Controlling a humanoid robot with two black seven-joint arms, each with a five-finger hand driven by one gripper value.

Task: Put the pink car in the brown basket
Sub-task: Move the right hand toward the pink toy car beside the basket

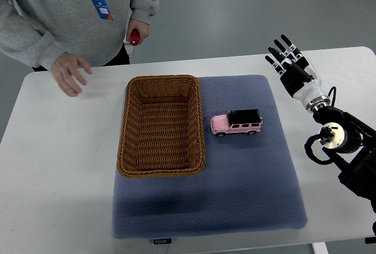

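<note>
The pink car [236, 123] is sitting upright just right of the brown basket [161, 126], long axis crosswise, nose facing it. The right hand [292, 67] is hovering farther right beyond the car, fingers [278, 53] spread, holding nothing.

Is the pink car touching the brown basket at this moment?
Apart. The top view shows a strip of blue mat between the pink car and the brown basket rim.
</note>
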